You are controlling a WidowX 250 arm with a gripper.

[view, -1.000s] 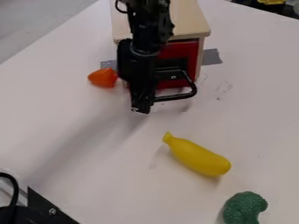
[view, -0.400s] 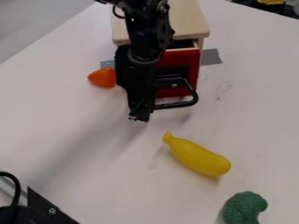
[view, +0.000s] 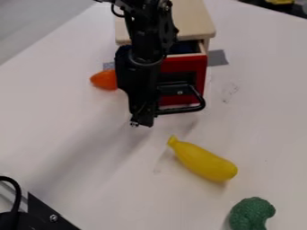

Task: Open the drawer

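Evidently, drawer (view: 198,67): drawn partly out of the wooden cabinet (view: 190,24), as seen in the camera view; its red front stands upright, and a dark interior is exposed behind the front's top edge.
Handle (view: 180,109): black, looped outward from the red front; its left end is overlapped by the gripper (view: 142,121).
Jaws: pointed down at the left end of the handle; whether they are spread, pressed together or pinching the bar cannot be told.
Pull: judged to be under way; best continued level and straight out from the cabinet, in line with the drawer's sides, at a slow and even rate. Sideways load should be avoided, as the bar is engaged near one end and the drawer could be skewed or jammed.
Banana (view: 203,161): laid on the counter (view: 72,148) ahead of the drawer; clearance should be watched if the pull is carried far.
Orange toy (view: 104,79): partly covered on its right side by the arm (view: 144,36).
Obscured: the drawer's left side and the contact at the handle, both behind black parts; contents cannot be made out.
Cut off: the cabinet's rear, at the top edge.
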